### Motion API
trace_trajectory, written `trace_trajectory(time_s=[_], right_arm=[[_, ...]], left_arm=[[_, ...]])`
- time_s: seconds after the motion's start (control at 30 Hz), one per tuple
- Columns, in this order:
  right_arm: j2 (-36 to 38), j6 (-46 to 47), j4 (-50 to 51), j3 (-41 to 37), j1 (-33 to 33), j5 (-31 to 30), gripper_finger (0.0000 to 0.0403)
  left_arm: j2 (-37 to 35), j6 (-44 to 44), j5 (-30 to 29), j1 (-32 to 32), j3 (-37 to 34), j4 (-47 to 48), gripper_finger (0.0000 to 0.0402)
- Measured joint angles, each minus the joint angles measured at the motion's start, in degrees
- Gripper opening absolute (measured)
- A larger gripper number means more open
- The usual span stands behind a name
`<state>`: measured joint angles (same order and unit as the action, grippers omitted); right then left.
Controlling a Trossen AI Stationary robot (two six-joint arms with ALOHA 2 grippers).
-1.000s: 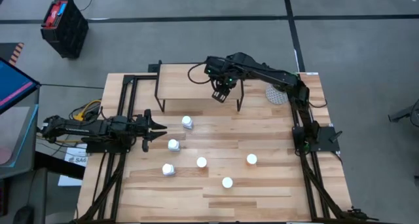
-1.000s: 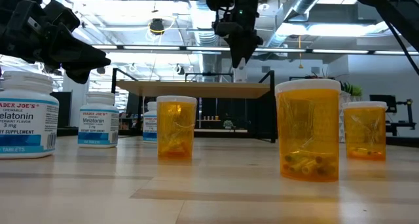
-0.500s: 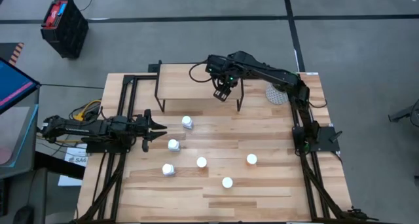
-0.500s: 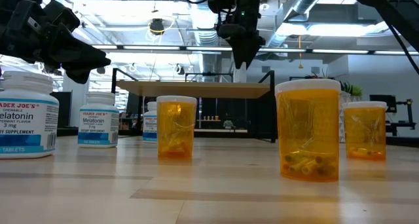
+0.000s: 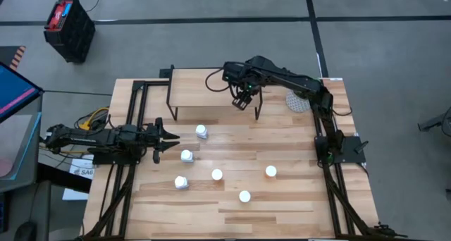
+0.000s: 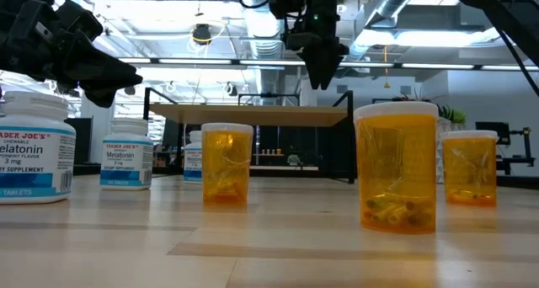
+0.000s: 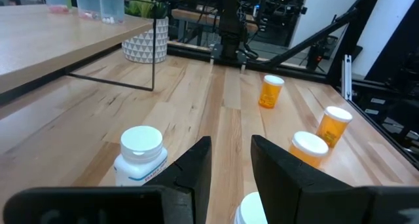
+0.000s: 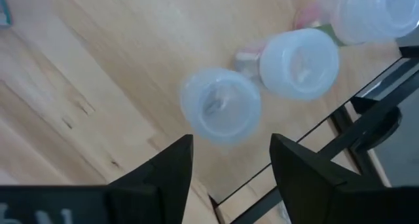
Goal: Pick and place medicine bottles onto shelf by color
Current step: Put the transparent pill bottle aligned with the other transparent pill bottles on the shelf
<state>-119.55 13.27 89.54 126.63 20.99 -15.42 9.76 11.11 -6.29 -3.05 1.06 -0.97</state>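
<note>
— What changed for us?
— Our right gripper [image 5: 243, 100] moved slightly sideways above the shelf [image 5: 204, 86], fingers apart, holding nothing.
— And the clear bottles [image 8: 220, 105]?
— Below it, near the shelf's edge.

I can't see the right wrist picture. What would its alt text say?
Looking down past the right gripper, its two dark fingers open and empty, three clear pale-blue bottles stand on the light wooden shelf near its edge. One sits just beyond the fingers, the others farther along; a black shelf leg shows past the edge.
</note>
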Motion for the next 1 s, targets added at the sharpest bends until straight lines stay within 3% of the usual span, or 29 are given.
trace_trajectory(time_s=[0.37, 0.6, 0.8, 1.0], right_arm=[[1.2, 0.4, 0.5, 0.9, -1.1, 2.3, 0.0204], [6.3, 0.4, 0.0, 3.3, -4.1, 4.9, 0.0191], [8.6, -0.8, -10.7, 3.4, -6.3, 4.9, 0.018], [5.2, -6.9, -17.1, 3.1, -7.0, 4.8, 0.0166]], left_arm=[[0.0, -0.1, -0.1, 0.0, 0.0, 0.0, 0.0096], [0.0, -0.1, -0.1, 0.0, 0.0, 0.0, 0.0096], [0.0, -1.0, -0.1, 0.0, 0.0, 0.0, 0.0096], [0.0, -1.0, -0.2, 0.0, 0.0, 0.0, 0.0096]])
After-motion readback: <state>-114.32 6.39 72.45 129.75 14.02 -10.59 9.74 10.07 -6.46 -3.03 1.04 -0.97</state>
